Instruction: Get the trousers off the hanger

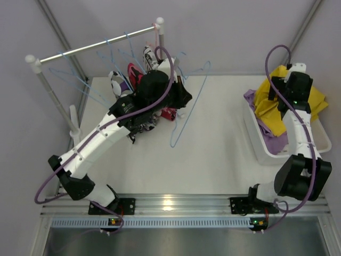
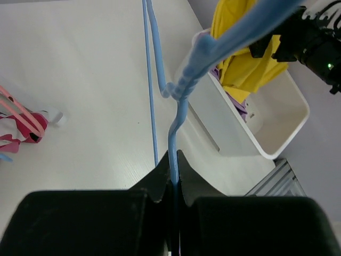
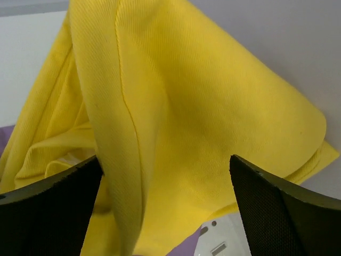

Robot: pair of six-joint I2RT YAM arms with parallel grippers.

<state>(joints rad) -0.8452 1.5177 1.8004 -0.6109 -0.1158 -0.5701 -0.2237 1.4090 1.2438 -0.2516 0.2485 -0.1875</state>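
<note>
Left wrist shows left claw clamped on blue hanger.

A white, matt bench is recorded, enclosed by plain pale grey walls at the far edge and both side edges. Two grey frame struts are noted running diagonally across the panels, one above the far left corner and one above the far right corner. A metal clothes rail on white posts is seen at the far left corner. An aluminium profile is fitted along the near edge, and a glare of overhead light is reflected on it. A perforated strip and a dark grey surface are observed beyond that edge.
</note>
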